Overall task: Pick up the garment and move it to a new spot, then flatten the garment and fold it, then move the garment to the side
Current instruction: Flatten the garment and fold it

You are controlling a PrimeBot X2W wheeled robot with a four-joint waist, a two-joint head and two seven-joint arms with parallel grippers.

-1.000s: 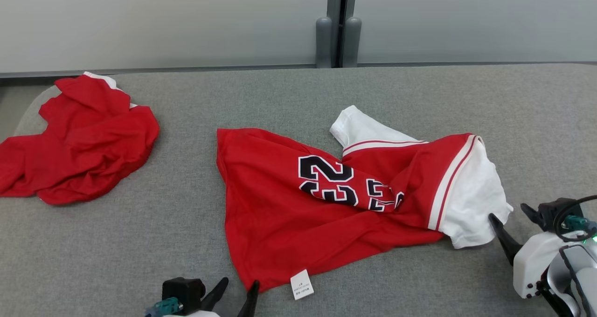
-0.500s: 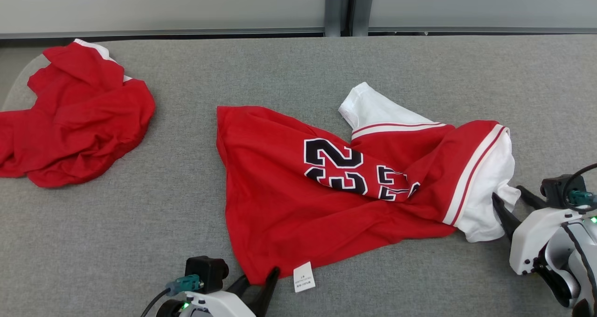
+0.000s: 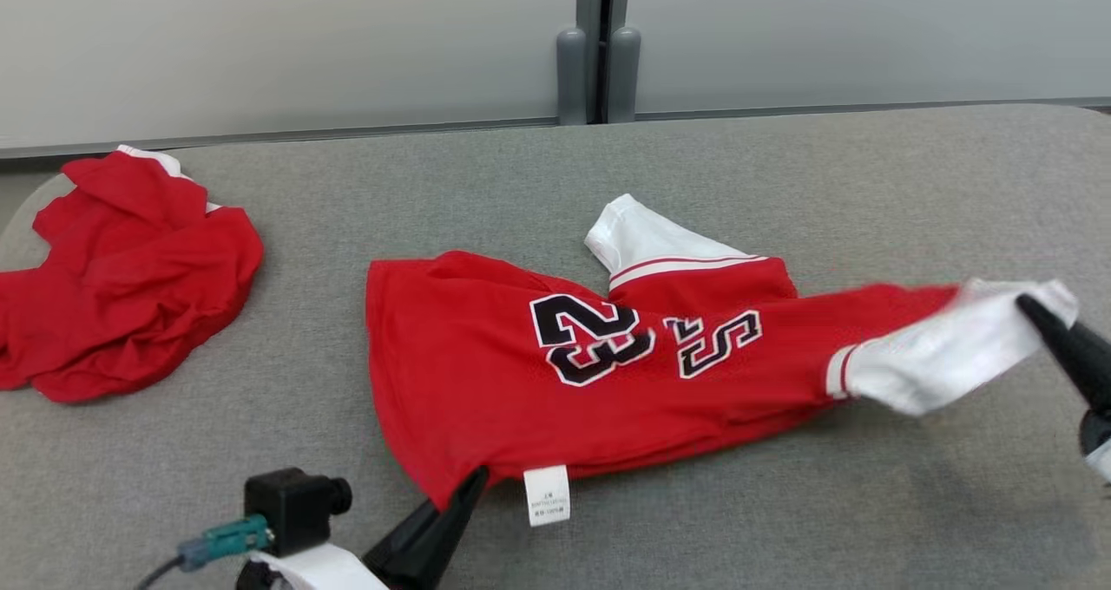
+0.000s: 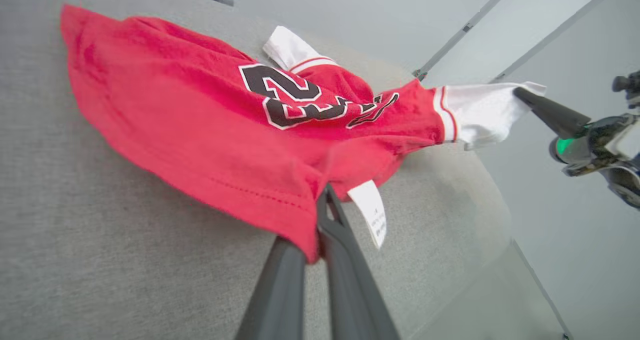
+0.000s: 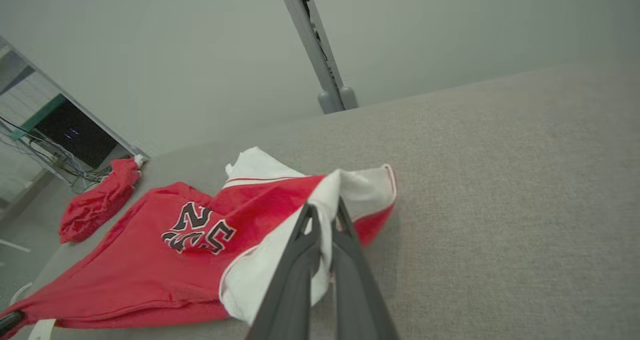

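Observation:
The garment [image 3: 486,382] is a red jersey with white sleeves and a black 23, lying rumpled mid-table. My left gripper [image 3: 477,479] is shut on the garment's near red hem corner, beside a white label [image 3: 547,493]. In the left wrist view my left gripper [image 4: 322,205] pinches the red hem of the garment [image 4: 200,125]. My right gripper [image 3: 1031,308] is shut on a white sleeve, held lifted off the table and stretched to the right. In the right wrist view my right gripper [image 5: 325,212] grips the white cloth of the garment [image 5: 150,275].
A second red garment [image 3: 121,278] lies bunched at the table's far left corner. The grey fabric table [image 3: 781,182] stretches bare behind and to the right. A grey wall with a post [image 3: 594,61] stands just past the far edge.
Both grippers have shut on the garment, left on the hem corner, right on the white sleeve. The sleeve has risen and stretched right, spreading the number. The head camera has shifted.

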